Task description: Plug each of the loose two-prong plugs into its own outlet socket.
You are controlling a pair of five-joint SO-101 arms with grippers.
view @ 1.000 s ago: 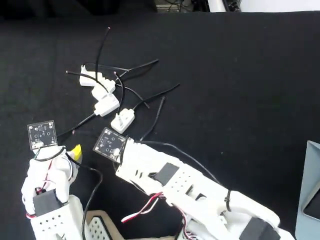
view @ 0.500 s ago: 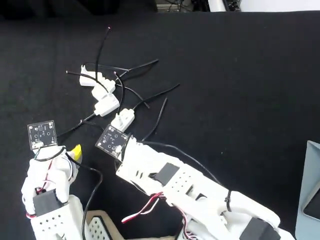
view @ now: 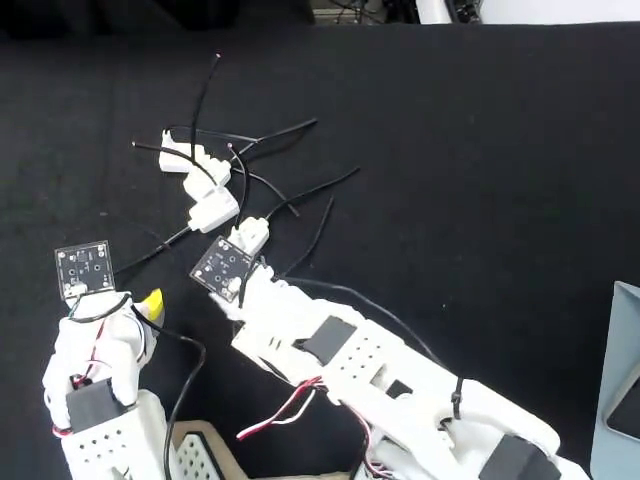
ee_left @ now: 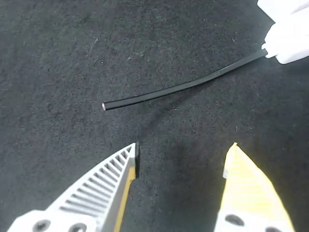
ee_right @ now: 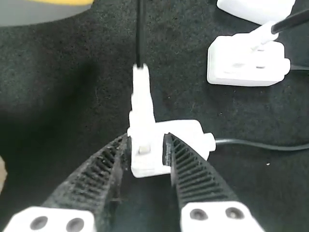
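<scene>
The two white arms are nearest, low at the near edge of the black tabletop (view: 480, 150). The left claw (ee_left: 185, 145) hangs over bare black cloth. It is released: its white finger and its yellow finger stand wide apart with nothing between them. Just past them lies the cut end of a loose wire (ee_left: 169, 89). That wire runs off to a white plug piece (ee_left: 289, 29).

The right arm reaches farther in, toward the middle of the tabletop. The right claw (ee_right: 145, 137) is part open around a white socket (ee_right: 186, 137). Its two black ridged fingers (ee_right: 104, 179) stand on either side of one end of it. The socket lies flat on the tabletop. A side wire (ee_right: 260, 145) comes out of its other end. A thin white stem (ee_right: 141, 96) with its own black wire lies across the top of the socket, right between the fingers. I cannot tell if the stem is joined to the socket or only rests on it.

A bit farther on sits a white socket (ee_right: 246, 65) with two slots facing up. It is near the socket between the fingers but not touching it. Another white piece (ee_right: 256, 7) lies just behind it.

From the high view, more white pieces (view: 205, 180) lie in a small bunch farther away, and black wires (view: 300, 195) cross over them and spread out. A grey-blue thing (view: 625, 380) sits at the tabletop's edge, well apart from the rest.
</scene>
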